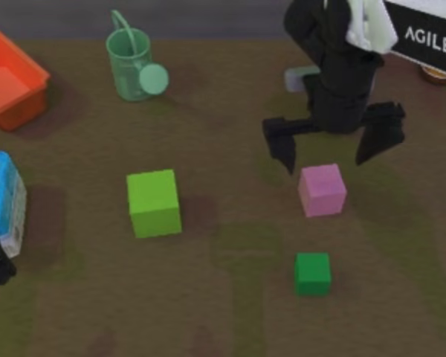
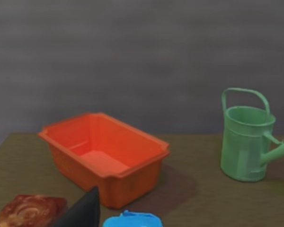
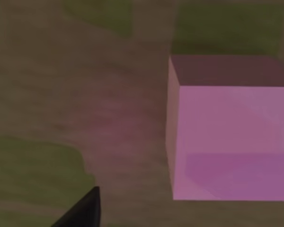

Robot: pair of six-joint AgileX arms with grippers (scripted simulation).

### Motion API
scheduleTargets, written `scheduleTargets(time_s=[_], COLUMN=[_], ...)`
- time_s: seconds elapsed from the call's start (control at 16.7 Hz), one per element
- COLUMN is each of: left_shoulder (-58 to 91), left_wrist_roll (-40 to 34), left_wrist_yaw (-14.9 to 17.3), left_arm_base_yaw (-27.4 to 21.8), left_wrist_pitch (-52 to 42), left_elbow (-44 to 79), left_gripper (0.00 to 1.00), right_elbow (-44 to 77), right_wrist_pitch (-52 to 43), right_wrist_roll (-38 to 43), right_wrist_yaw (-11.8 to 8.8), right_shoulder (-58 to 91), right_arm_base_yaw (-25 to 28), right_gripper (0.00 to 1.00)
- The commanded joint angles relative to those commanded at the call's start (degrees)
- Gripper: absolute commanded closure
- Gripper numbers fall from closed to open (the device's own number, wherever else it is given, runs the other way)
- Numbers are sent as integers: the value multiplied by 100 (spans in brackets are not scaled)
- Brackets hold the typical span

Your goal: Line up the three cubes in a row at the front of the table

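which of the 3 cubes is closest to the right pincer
The pink cube: it sits just below the open right pincer in the top view. The small dark green cube lies farther toward the front, and the lime-green cube is well off to the left.

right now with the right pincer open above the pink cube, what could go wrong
The right pincer hangs open just behind the pink cube, not centred over it, so a finger could land on the cube's top or shove it. A shoved pink cube might slide towards the small dark green cube close in front of it. The lime-green cube sits well clear.
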Motion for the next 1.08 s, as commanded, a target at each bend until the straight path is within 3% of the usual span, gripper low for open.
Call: scheduleTargets(time_s=[0.3,0.66,0.96,1.08], left_shoulder=[0,0,0,0], left_wrist_roll=[0,0,0,0], left_wrist_yaw=[0,0,0,0], left_arm_base_yaw=[0,0,0,0], left_wrist_pitch=[0,0,0,0], left_elbow=[0,0,0,0], left_gripper=[0,0,0,0], right_elbow=[-195,-986,-1069,-1069], right_wrist_pitch=[242,1548,1664,1664], right_wrist_roll=[15,13,14,14], right_wrist_yaw=[1,6,7,7], right_shoulder=[63,532,595,595], right_arm_base_yaw=[13,6,7,7], right_gripper=[0,0,0,15])
